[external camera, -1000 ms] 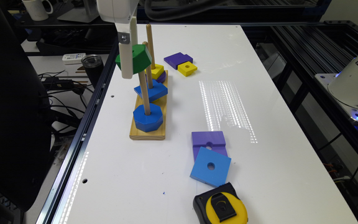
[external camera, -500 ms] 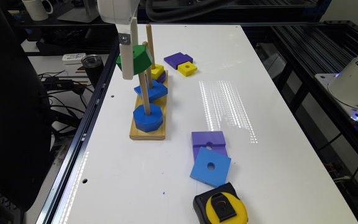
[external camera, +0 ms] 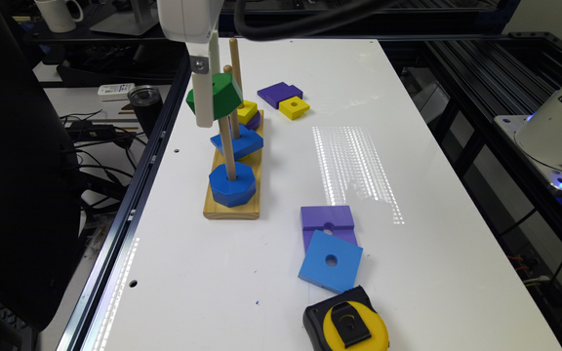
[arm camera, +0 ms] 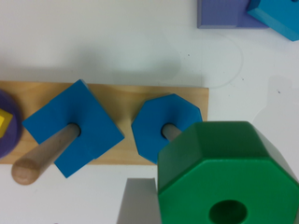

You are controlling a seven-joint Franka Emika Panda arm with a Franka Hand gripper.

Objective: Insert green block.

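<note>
The green block (external camera: 221, 95), a thick dark-green octagon with a round hole (arm camera: 228, 211), hangs in the air with my gripper (external camera: 208, 105) shut on it. One grey finger (arm camera: 138, 203) shows beside it in the wrist view. The block hovers over the near peg (external camera: 227, 151) of the wooden base (external camera: 230, 209), on which a blue octagon (external camera: 232, 184) sits. The peg's shaft (arm camera: 171, 132) runs under the green block, and its top is hidden. The hole looks dark, with no peg through it.
The middle peg (arm camera: 44, 154) holds a blue square (external camera: 237, 142); the far peg (external camera: 234, 58) holds yellow and purple pieces. Loose purple (external camera: 327, 219) and blue (external camera: 331, 261) squares and a tape measure (external camera: 347, 324) lie toward the front. Another purple and yellow pair (external camera: 286, 100) lies further back.
The gripper and green block have drifted very slightly towards the exterior view's right and a little lower. Nothing else moved.
</note>
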